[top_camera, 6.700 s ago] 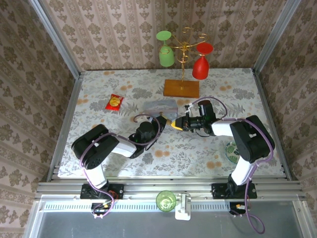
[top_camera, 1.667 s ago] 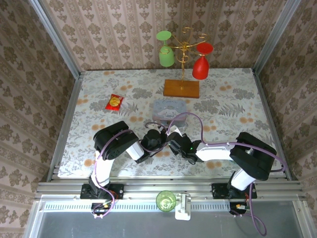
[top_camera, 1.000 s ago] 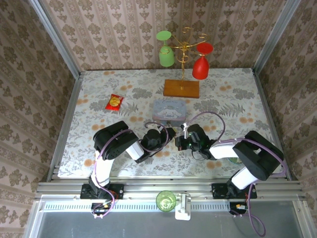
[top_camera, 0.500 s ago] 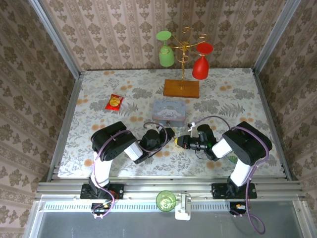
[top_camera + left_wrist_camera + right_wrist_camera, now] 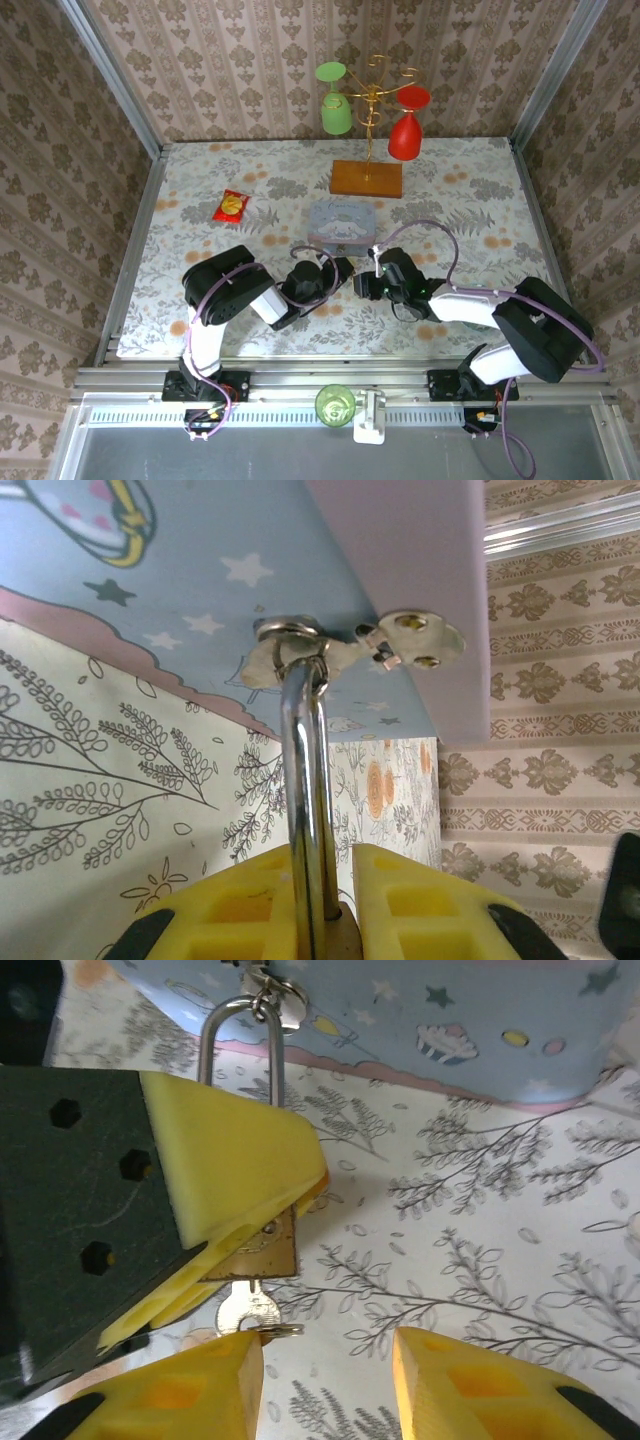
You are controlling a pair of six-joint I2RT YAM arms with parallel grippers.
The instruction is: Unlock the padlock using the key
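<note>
in the left wrist view the padlock (image 5: 305, 780) is mostly cut off. only its silver shackle and a sliver of brass show, running down between the yellow fingers (image 5: 230, 905) of the left claw (image 5: 325, 900), which is clamped on it. the bottom edge of the frame cuts those fingers short. in the right wrist view that claw's yellow pad covers the upper half of the brass body, and any marking on the exposed face is too small to read. the key (image 5: 248, 1312) sticks out at 6 o'clock of the body, its blade hidden inside the lock and a small ring at its head. the right claw (image 5: 325, 1385) sits just below it with its fingers apart; i cannot tell whether one of them touches the ring. from above, the dark bodies of both claws cover lock and key, at 6 o'clock of the pale blue tin (image 5: 342, 222) on the table (image 5: 480, 190).

compared with half a second ago, the right arm's elbow has swung out toward 4 o'clock. the left arm and the tin lie as before.

the padlock is small and brass-gold. its thin shackle stands at 12 o'clock of the body and is threaded through the metal hasp (image 5: 290, 632) on the tin's front.
</note>
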